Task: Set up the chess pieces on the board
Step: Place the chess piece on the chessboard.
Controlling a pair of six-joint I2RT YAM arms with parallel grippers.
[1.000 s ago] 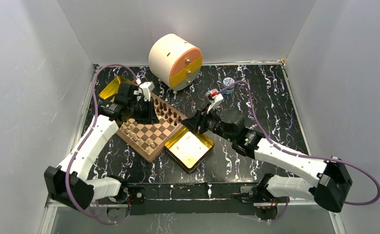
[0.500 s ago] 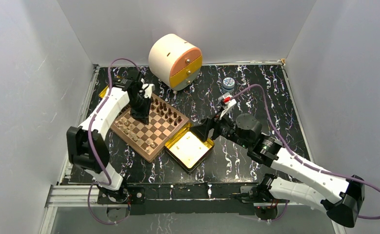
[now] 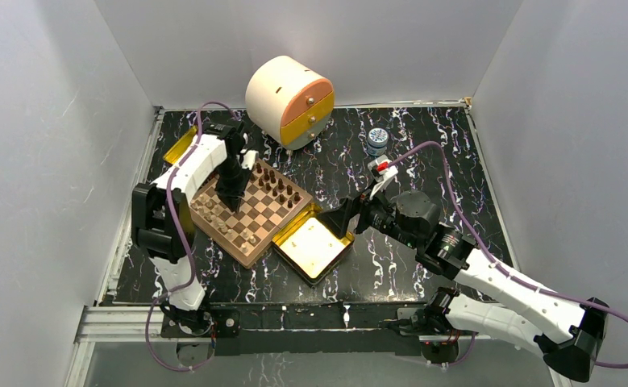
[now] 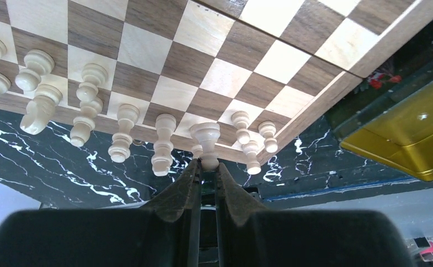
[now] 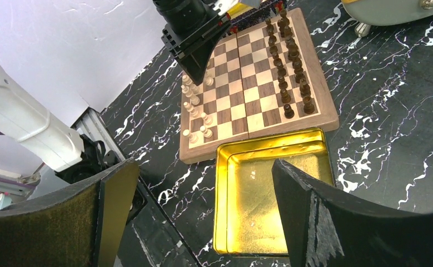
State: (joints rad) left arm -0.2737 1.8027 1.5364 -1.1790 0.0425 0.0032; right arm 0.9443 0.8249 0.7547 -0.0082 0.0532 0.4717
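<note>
In the left end effector sits a tan chess piece.

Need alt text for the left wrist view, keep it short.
The left gripper pinches a light tan chess piece by its top at the edge of the board. Other light pieces stand along that same edge. A gold tin sits on the black marbled table beside the board.
</note>
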